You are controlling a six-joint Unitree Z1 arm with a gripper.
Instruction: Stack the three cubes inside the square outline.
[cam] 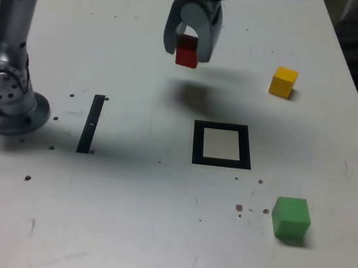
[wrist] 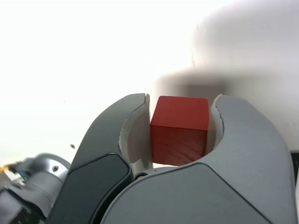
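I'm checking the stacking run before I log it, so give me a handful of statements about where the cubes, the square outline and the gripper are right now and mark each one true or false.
1. The gripper holds the red cube above the table. True.
2. The square outline already has a cube inside it. False: its pale centre is bare.
3. The yellow cube sits on the table, to the exterior view's right of the gripper. True.
4. The green cube is stacked on the yellow cube. False: they rest apart, green nearer the camera.
5. The fingers stand wide open with nothing between them. False: they press the red cube's two sides.
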